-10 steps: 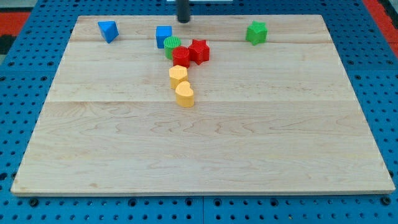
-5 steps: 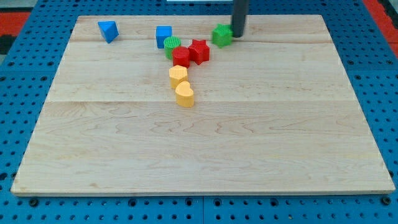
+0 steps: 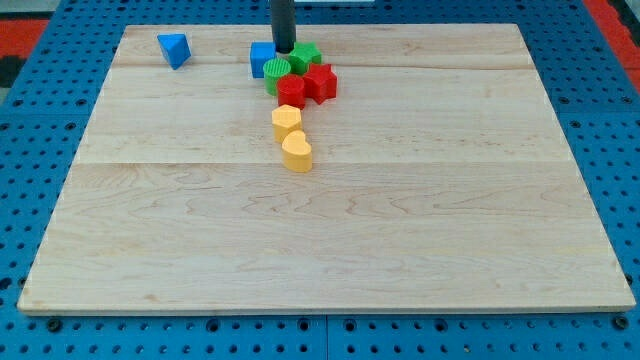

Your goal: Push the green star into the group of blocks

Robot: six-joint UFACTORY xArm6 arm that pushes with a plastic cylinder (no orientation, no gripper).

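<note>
Board: pale wooden top lying on a blue pegboard surface, which shows on all sides.

Blue block, wedge-like in shape: near the view's top left corner of the board, well apart from everything else.

Blue cube: at the view's left edge of the cluster, touching or just beside the ribbed green block.

Green ribbed block, rounded: just below the blue cube, against the red blocks.

Tip: lower end of a straight dark rod that comes down from the view's top; it stands between the blue cube and the green star, just above the ribbed green block. Whether it touches the star cannot be told. The rod is a plain pusher with nothing that spreads or pinches, and it holds nothing.

Green star: immediately to the view's right of the tip, at the top of the cluster, resting against the red star below it.

Red round block: below the ribbed green block, touching the red star.

Red star: at the view's right edge of the cluster, just below the green star.

Yellow block, upper: angular, just below the red round block.

Yellow block, lower: heart-like, touching the upper one and slightly to the view's right.
</note>
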